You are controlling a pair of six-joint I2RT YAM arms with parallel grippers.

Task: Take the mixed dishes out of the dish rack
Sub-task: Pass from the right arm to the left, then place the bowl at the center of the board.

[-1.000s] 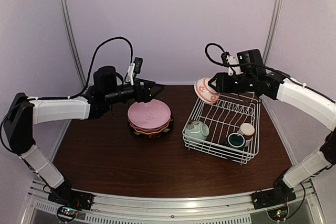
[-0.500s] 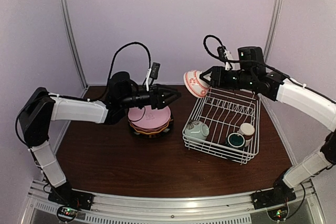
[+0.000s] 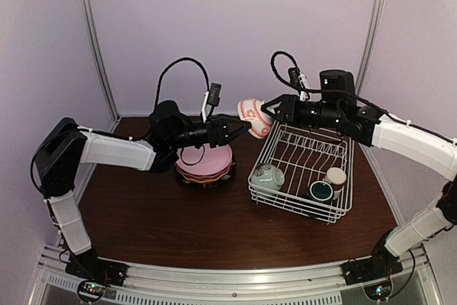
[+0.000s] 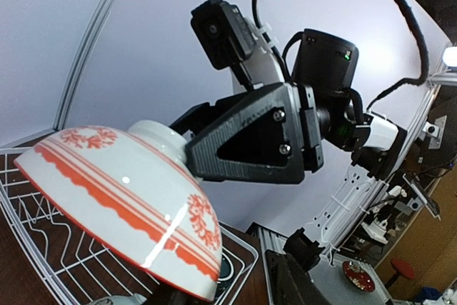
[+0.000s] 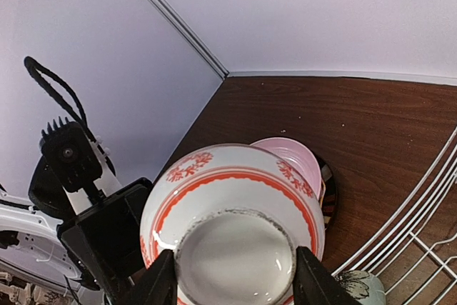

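Note:
The red-patterned bowl (image 3: 251,113) (image 4: 121,191) (image 5: 235,191) hangs tilted in the air between the plate stack and the dish rack (image 3: 300,208). My right gripper (image 3: 270,110) (image 5: 235,269) is shut on its foot ring, one finger on each side. My left gripper (image 3: 245,126) (image 4: 228,295) has reached the bowl's lower rim, which lies between its fingers. They stand open, and the right finger (image 4: 296,283) is still apart from the rim. A pale green bowl (image 3: 268,175) and two small cups (image 3: 334,176) (image 3: 320,191) lie in the rack.
A pink plate (image 3: 203,161) (image 5: 300,155) tops a stack of plates on the brown table (image 3: 143,219), left of the rack. The rack's upright prongs (image 3: 314,149) stand below the right arm. Purple walls close in the back and both sides.
The right arm has carried the bowl left, off the rack's far corner. The left arm has reached right from over the plate stack to the bowl, and its jaws have narrowed.

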